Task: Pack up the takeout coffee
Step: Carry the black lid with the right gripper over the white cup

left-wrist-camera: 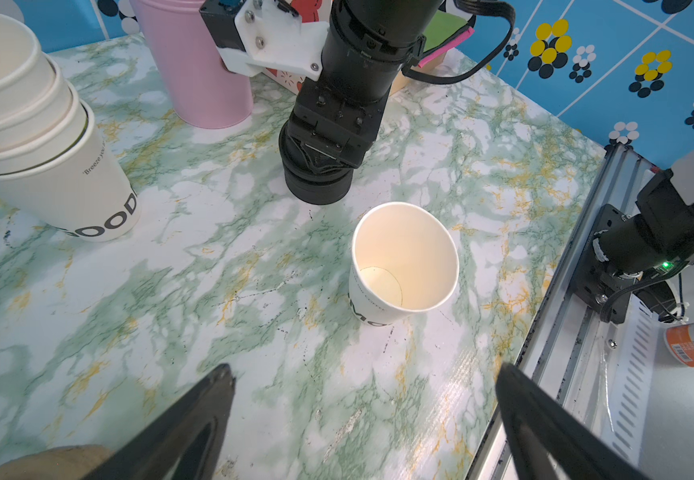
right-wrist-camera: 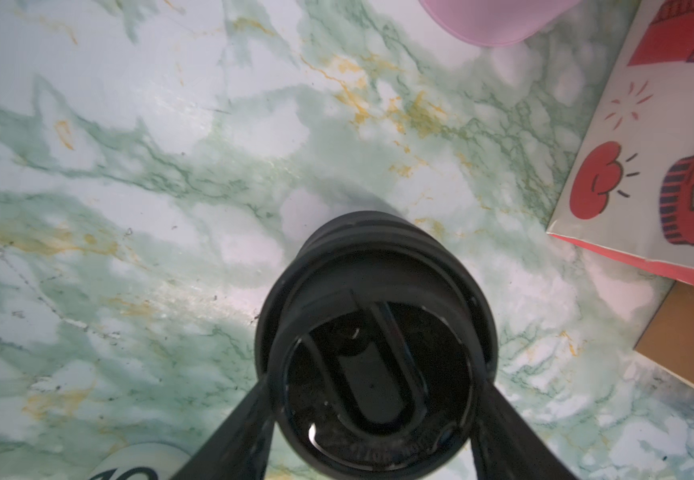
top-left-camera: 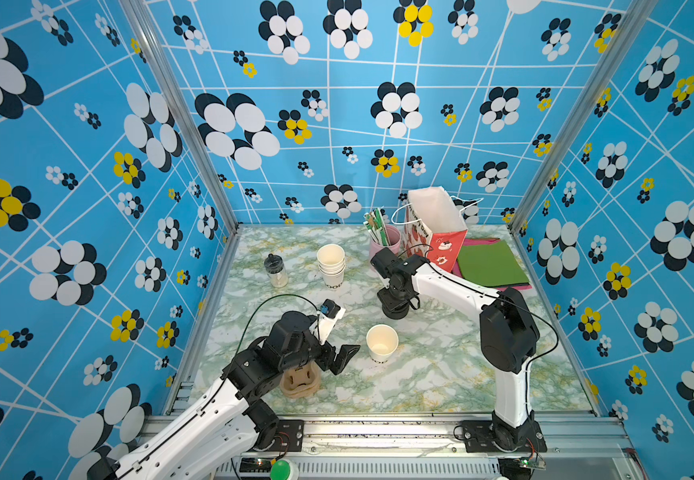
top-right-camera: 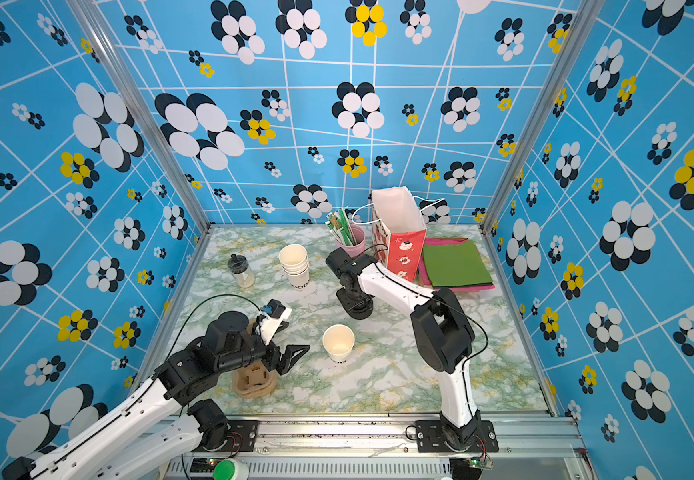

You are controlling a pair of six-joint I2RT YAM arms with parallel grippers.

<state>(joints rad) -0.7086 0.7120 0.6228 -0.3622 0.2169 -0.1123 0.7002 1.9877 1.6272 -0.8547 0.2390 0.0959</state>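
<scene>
The takeout coffee cup (top-left-camera: 381, 343) (top-right-camera: 339, 343) (left-wrist-camera: 405, 262) is a single white paper cup with dark lettering low on its side. It stands upright mid-table, lidless and empty inside. A squat stack of black lids (top-left-camera: 395, 312) (left-wrist-camera: 318, 183) (right-wrist-camera: 374, 266) sits behind it. My right gripper (top-left-camera: 397, 303) (top-right-camera: 357, 304) (right-wrist-camera: 374, 388) points down over that stack, its fingers pressed against both sides of the top lid. My left gripper (top-left-camera: 344, 356) (top-right-camera: 293, 356) (left-wrist-camera: 366, 370) hovers left of the cup, wide open and holding nothing.
At the back stand a stack of lidless cups (top-left-camera: 331, 262), a small jar (top-left-camera: 275, 270), a pink cup of straws (top-left-camera: 391, 241), an open red-and-white paper bag (top-left-camera: 436, 224) and green and pink napkins (top-left-camera: 490, 262). A brown cup carrier (top-left-camera: 299, 384) lies under my left arm.
</scene>
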